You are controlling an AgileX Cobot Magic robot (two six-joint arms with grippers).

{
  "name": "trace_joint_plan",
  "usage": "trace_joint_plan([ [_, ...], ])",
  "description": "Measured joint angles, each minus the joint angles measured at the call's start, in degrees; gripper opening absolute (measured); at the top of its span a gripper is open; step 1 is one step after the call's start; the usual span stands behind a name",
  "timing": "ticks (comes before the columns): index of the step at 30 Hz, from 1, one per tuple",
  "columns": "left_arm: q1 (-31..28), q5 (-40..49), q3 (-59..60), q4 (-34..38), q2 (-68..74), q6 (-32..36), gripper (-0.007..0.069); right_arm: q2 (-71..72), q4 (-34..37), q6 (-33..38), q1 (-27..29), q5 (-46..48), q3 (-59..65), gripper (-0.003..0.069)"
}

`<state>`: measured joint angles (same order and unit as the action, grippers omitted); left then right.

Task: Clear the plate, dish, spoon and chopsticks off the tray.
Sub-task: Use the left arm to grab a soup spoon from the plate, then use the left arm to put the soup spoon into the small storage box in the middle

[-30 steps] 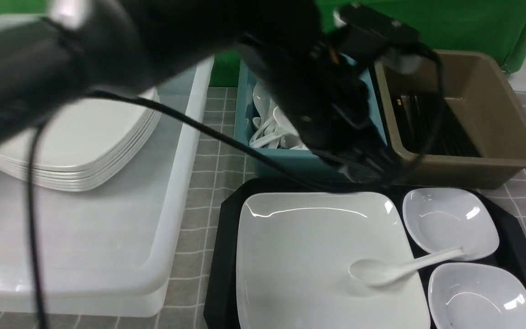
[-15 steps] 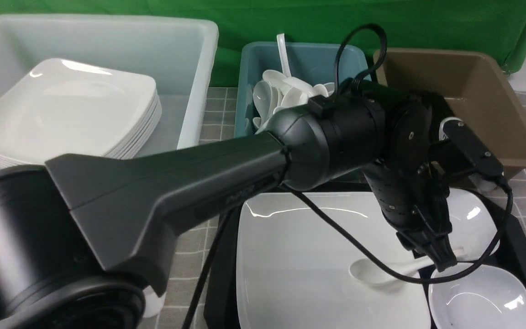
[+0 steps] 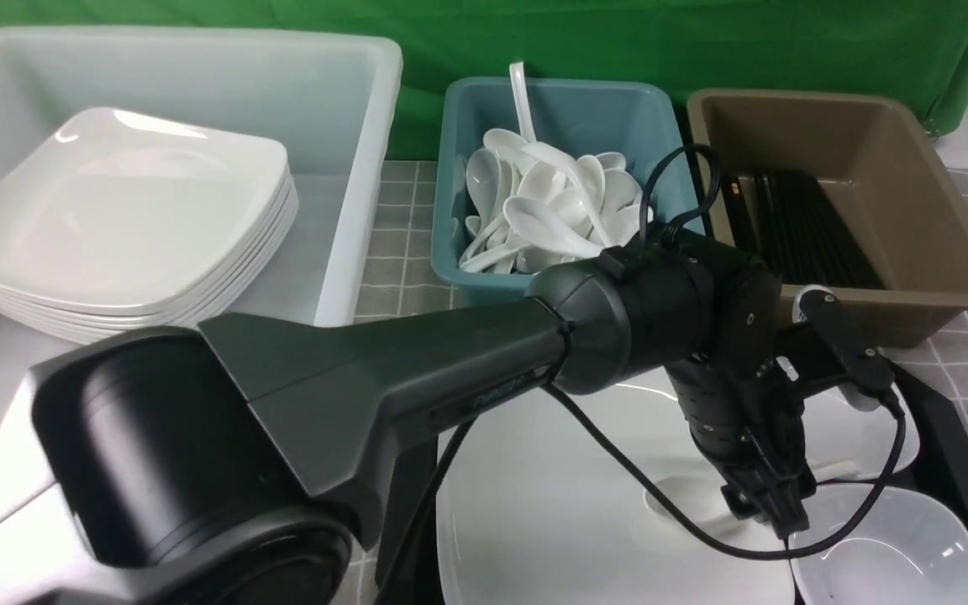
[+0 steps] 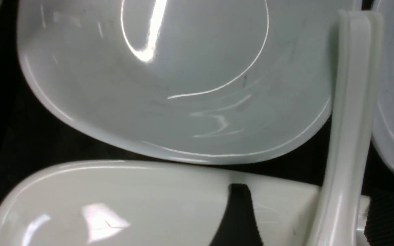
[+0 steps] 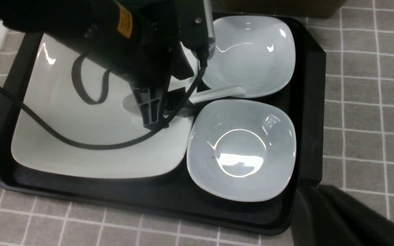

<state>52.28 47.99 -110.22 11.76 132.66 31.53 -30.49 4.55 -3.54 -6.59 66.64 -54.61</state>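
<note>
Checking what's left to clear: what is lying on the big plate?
The spoon: bowl on the plate, handle reaching toward the small dishes. The open left gripper above it hides part of that bowl.

My left arm: dark-grey tapered link, rounded black joints. Black cable loops beside it; yellow label marks the wrist.

one black tray carries one large plate, one spoon and two small dishes at 3 o'clock of the plate: a far dish and a near dish. three bins stand from 10 to 1 o'clock of the tray: one white bin, one teal bin and one brown bin. they hold one plate stack of roughly six, a spoon heap too tangled to count, and black chopsticks too many to count.
</note>
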Motion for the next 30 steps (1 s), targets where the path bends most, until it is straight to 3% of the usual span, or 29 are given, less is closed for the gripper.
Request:
trace_joint_plan([
  [4,0.00,-0.19,-0.28,-0.61,0.33,0.00,0.0395,0.00,0.00,0.00,0.00,0.00,0.00,0.0025],
  [10,0.00,2.18,-1.21,-1.02,0.66,-1.96,0.0132,0.00,0.00,0.00,0.00,-0.10,0.00,0.0025],
  [17,0.00,11.03,-6.77,-3.77,1.76,-8.90,0.0138,0.00,0.00,0.00,0.00,-0.46,0.00,0.0025],
  [23,-1.06,20.15,-18.53,-8.29,1.55,-14.46,0.0138,0.00,0.00,0.00,0.00,-0.65,0.00,0.0026],
  [30,-9.24,15.86,-30.58,-8.09,-0.94,-21.06,0.0138,0.00,0.03,0.00,0.00,-0.65,0.00,0.0029],
])
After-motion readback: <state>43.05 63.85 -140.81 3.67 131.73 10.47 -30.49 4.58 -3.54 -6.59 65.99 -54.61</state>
